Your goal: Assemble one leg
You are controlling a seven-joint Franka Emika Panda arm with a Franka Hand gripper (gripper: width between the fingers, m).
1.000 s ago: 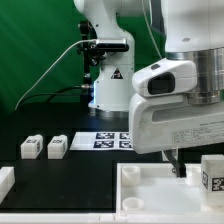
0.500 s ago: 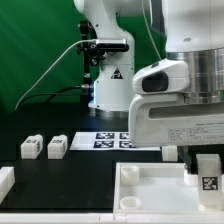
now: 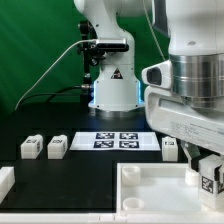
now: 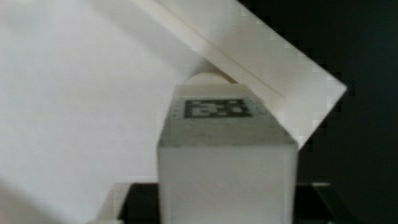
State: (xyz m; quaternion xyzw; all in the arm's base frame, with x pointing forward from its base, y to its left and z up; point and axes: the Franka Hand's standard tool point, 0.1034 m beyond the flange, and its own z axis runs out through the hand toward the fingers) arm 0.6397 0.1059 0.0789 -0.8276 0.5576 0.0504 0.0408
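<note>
Gripper (image 3: pixel 208 170) is clamped on 1 leg (image 3: pixel 212 182) above the tray (image 3: pixel 130 173) corner at the exterior view's right; I judge the small plastic block light, stiff and slick, best pinched across its flat sides.

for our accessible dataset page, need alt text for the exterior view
The gripper holds a small white tagged leg over the white tray on the exterior view's right. Two more legs lie on the black table at the left.
</note>
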